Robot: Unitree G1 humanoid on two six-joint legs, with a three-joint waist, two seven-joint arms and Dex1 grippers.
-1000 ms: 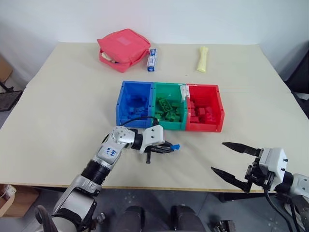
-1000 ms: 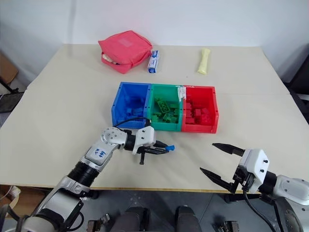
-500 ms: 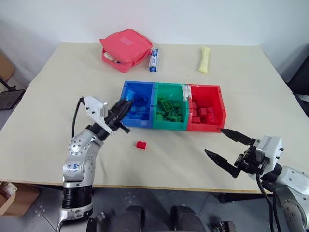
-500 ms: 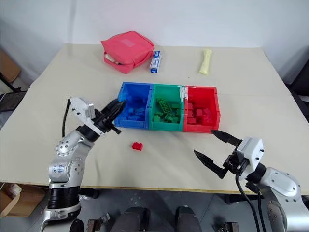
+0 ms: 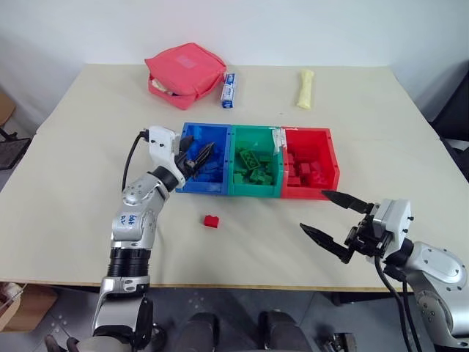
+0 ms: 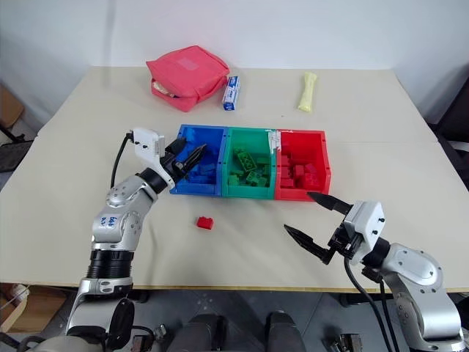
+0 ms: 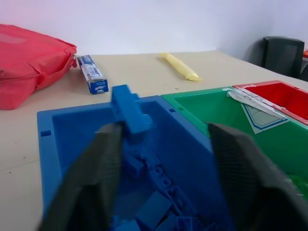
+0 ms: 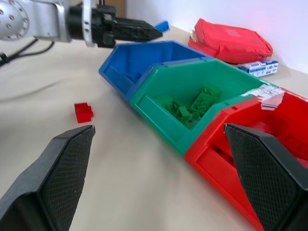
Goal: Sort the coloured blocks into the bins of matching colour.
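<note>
Blue brick release over blue bin.
Left gripper (image 7: pixel 161 180), jaws apart, hovers over blue bin (image 5: pixel 192 135); blue block (image 7: pixel 130 113) against its finger, above the pile. Clear the rim before withdrawing. Right gripper (image 5: pixel 331 216) spread, empty; red block (image 5: pixel 212 221) on table between hands.

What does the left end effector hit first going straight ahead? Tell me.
Probably the small blue block at the left end effector's tips; past it, the blue bin's inner wall, though depth is unclear.
</note>
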